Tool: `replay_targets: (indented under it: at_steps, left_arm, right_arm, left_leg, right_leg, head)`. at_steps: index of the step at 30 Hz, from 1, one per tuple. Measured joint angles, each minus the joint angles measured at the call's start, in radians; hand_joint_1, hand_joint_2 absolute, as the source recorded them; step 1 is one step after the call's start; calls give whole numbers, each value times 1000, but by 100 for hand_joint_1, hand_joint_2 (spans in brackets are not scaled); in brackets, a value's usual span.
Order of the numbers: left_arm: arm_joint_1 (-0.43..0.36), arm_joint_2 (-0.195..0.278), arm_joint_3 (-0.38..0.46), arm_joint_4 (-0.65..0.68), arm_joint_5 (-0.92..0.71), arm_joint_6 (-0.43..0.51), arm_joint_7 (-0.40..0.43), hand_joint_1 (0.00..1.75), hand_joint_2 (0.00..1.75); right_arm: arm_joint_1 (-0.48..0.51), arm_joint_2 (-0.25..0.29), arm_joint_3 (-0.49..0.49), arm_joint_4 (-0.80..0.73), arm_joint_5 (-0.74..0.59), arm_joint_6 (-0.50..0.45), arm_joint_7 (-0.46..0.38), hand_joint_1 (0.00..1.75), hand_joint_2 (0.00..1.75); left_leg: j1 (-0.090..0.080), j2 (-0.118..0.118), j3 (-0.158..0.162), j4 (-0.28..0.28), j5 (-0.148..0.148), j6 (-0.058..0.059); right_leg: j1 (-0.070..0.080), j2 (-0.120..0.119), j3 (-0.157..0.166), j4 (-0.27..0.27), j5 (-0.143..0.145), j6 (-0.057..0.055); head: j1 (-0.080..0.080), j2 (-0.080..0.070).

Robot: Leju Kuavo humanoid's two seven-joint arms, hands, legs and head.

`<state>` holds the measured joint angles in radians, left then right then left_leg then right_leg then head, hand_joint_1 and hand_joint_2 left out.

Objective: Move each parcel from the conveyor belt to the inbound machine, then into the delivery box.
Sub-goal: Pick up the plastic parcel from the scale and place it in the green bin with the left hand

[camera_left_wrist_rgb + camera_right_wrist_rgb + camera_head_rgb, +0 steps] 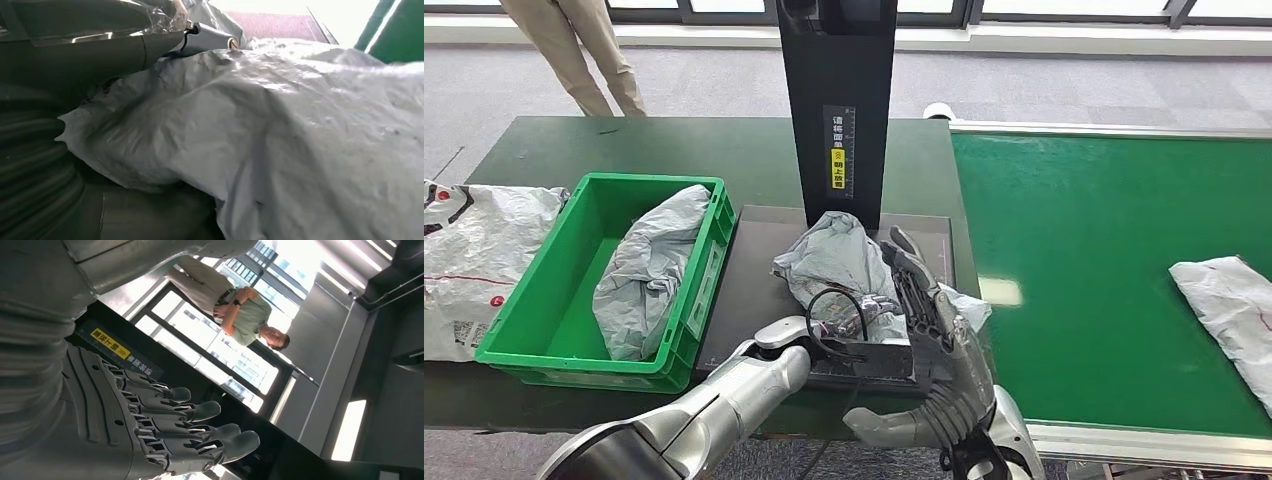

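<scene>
A crumpled grey parcel [839, 255] lies on the dark platform of the inbound machine [754, 270], at the foot of its black column [839, 100]. My left hand [856, 335] reaches in at the parcel's near edge and is mostly hidden by it. In the left wrist view the parcel [280, 140] fills the space between the thumb [90, 55] and the dark fingers below, so the hand grips it. Just right of the parcel, my right hand [924, 300] has its fingers [200, 412] straight and apart, holding nothing. The green delivery box [544, 350] at the left holds another grey parcel [649, 270].
The green conveyor belt [1084, 260] runs on the right with a white-grey parcel [1229, 300] at its right edge. White bags [474, 250] lie left of the box. A person [574, 50] stands beyond the table's far left corner.
</scene>
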<state>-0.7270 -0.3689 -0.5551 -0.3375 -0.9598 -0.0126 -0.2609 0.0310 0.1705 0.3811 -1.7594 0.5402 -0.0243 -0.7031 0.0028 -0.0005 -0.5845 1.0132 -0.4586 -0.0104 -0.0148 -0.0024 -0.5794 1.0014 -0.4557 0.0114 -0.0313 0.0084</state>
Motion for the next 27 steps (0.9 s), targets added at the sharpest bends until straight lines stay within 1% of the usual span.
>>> replay_targets:
  at_steps: [4, 7, 12, 15, 22, 24, 27]
  left_arm:
    - [-6, 0, -2, 4, 0, 1, 0, 175, 175]
    - [-12, 0, -7, 9, 6, 34, 3, 175, 175]
    - [-7, 7, -3, 12, 43, 175, -9, 175, 175]
    - [-5, 14, 20, 11, 71, 260, -33, 175, 175]
    - [12, 33, 123, -41, 139, 442, -143, 175, 175]
    - [25, 38, 152, -71, 147, 487, -171, 175, 175]
    - [59, 49, 192, -148, 150, 585, -207, 175, 175]
  right_arm:
    - [-4, 0, 0, 1, -1, 0, 0, 0, 175]
    - [-9, 0, 0, 5, -10, -9, 0, 0, 175]
    - [-7, -9, 1, 11, -49, -60, 0, 0, 175]
    - [1, -20, 8, 13, -57, -82, 0, 0, 175]
    - [24, -39, 21, 13, -58, -99, 0, 0, 175]
    - [27, -43, 25, 13, -57, -102, 0, 0, 175]
    - [29, -47, 28, 14, -61, -108, 0, 0, 175]
  left_leg:
    - [0, 0, 1, 0, 0, 0]
    - [0, 0, 2, 0, 0, 0]
    - [0, 0, 2, 0, 0, 0]
    - [0, 0, 1, 0, 0, 0]
    - [0, 0, -1, 0, 0, 0]
    - [0, 0, -1, 0, 0, 0]
    - [0, 0, -2, 0, 0, 0]
  right_leg:
    - [0, 0, 1, 0, 0, 0]
    - [0, 0, 2, 0, 0, 0]
    - [0, 0, 1, 0, 0, 0]
    - [0, 0, 1, 0, 0, 0]
    - [0, 0, -1, 0, 0, 0]
    - [0, 0, -2, 0, 0, 0]
    - [0, 0, -2, 0, 0, 0]
  head:
    - [0, 0]
    - [0, 0]
    - [0, 0]
    - [0, 0]
    - [0, 0]
    - [0, 0]
    - [0, 0]
